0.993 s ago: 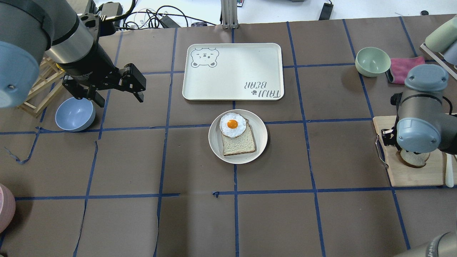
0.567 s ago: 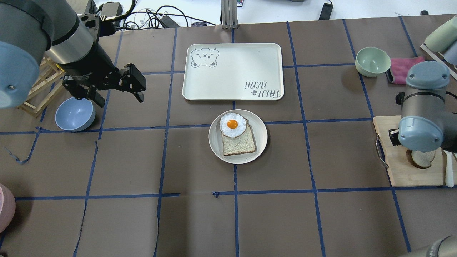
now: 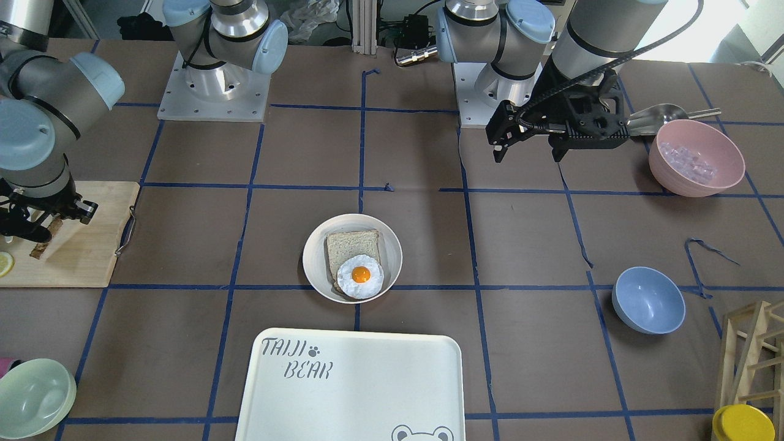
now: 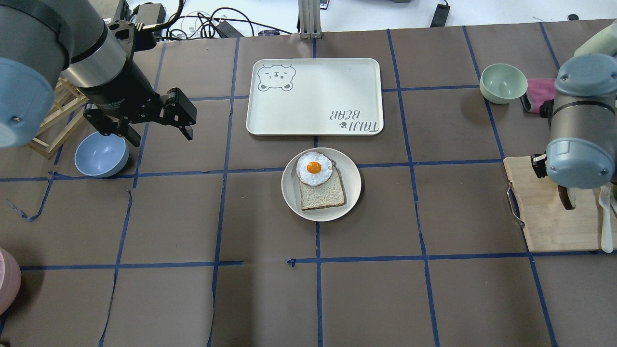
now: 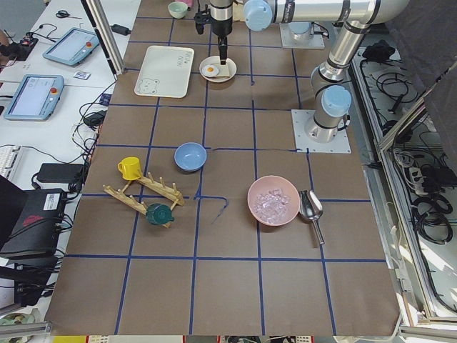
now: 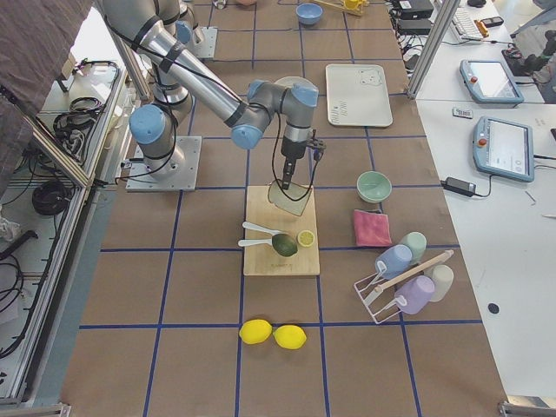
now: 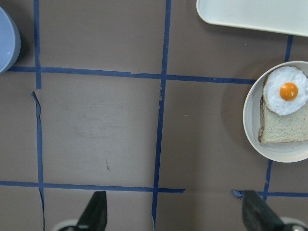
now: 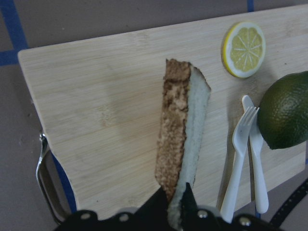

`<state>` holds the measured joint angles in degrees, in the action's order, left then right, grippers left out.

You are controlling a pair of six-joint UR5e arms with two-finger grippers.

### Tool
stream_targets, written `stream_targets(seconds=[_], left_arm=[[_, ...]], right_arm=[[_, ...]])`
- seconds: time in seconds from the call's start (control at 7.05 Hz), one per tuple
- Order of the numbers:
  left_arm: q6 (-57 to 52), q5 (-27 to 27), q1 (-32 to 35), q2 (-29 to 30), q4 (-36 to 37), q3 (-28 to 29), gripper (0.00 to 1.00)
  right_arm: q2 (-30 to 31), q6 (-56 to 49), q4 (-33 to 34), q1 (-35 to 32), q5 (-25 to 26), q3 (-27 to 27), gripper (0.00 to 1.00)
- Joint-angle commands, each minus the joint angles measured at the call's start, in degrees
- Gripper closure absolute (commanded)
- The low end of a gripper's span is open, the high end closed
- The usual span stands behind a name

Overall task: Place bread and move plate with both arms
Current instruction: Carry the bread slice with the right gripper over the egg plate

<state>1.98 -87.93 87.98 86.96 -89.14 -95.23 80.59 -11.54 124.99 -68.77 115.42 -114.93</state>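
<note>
The bread (image 8: 185, 130), a domed slice with a dark crust, hangs edge-on in my right gripper (image 8: 175, 198), which is shut on its upper end a little above the wooden cutting board (image 8: 96, 106). In the overhead view only a dark sliver of the bread (image 4: 565, 198) shows under the right wrist. The round off-white plate (image 4: 354, 185) sits mid-table and holds a squarer slice with a fried egg (image 4: 314, 168). My left gripper (image 4: 158, 135) is open and empty, hovering above the table well left of the plate (image 7: 250, 125).
The white TAIJI BEAR tray (image 4: 313, 96) lies just beyond the plate. A pale green bowl (image 4: 502, 83) stands far right, a blue bowl (image 4: 101, 154) far left. A lemon slice (image 8: 244, 48), lime (image 8: 284, 110) and white fork (image 8: 238, 144) lie on the board. A pink bowl (image 3: 695, 156) stands near the left arm.
The right wrist has risen, and the bread has gone from showing its flat face on the board to hanging edge-on. The left arm has barely moved.
</note>
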Motion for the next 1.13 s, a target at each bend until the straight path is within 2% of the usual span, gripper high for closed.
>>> stream_targets(seconds=[0.0, 0.28, 0.43, 0.57, 0.85, 0.99], left_arm=[[0.04, 0.13, -0.01, -0.03, 0.02, 0.04, 0.00], [-0.04, -0.22, 0.00, 0.14, -0.07, -0.05, 0.00], [-0.04, -0.22, 0.00, 0.23, 0.02, -0.05, 0.00], [-0.04, -0.22, 0.00, 0.32, 0.02, -0.05, 0.00], [-0.04, -0.31, 0.00, 0.32, 0.02, -0.05, 0.00], [-0.04, -0.22, 0.00, 0.32, 0.02, -0.05, 0.00]], right_arm=[[0.18, 2.30, -13.40, -5.73, 0.07, 11.26, 1.00], [0.00, 9.93, -21.60, -12.15, -0.46, 16.82, 1.00], [0.18, 10.48, -25.46, -16.44, -1.50, 18.59, 1.00], [0.09, 11.53, -25.76, -23.01, -2.90, 19.91, 1.00], [-0.96, 28.33, -25.50, -35.85, -11.41, 20.19, 1.00], [-2.70, 35.73, -23.93, -40.87, -13.53, 20.19, 1.00]])
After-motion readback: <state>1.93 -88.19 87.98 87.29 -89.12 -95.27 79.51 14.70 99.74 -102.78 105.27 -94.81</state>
